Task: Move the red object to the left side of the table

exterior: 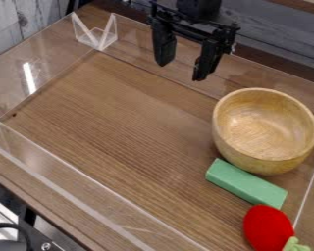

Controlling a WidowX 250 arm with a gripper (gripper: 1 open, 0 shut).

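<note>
The black gripper [183, 61] hangs over the far part of the table [114, 127], pointing straight down, its two long fingers [163, 44] spread well apart with nothing between them — empty and clear of every object. The table is a brown wood-grain top edged by low clear acrylic walls [42, 167]. The red object [266, 226], a small bright red strawberry-like toy with a light green leafy tip, lies at the near right corner of the table, well apart from the gripper and partly cut off by the picture's lower edge. Just beside it, toward the middle, lies a flat green rectangular block [245, 181], set at a slant; whether block and toy touch cannot be told from this view. Behind the block stands a round wooden bowl [265, 129], upright and empty, its base very close to the block's far edge. A small clear acrylic piece [94, 32] stands at the far left corner, where the walls meet — well away from the gripper. The left half of the tabletop shows only bare wood grain.
</note>
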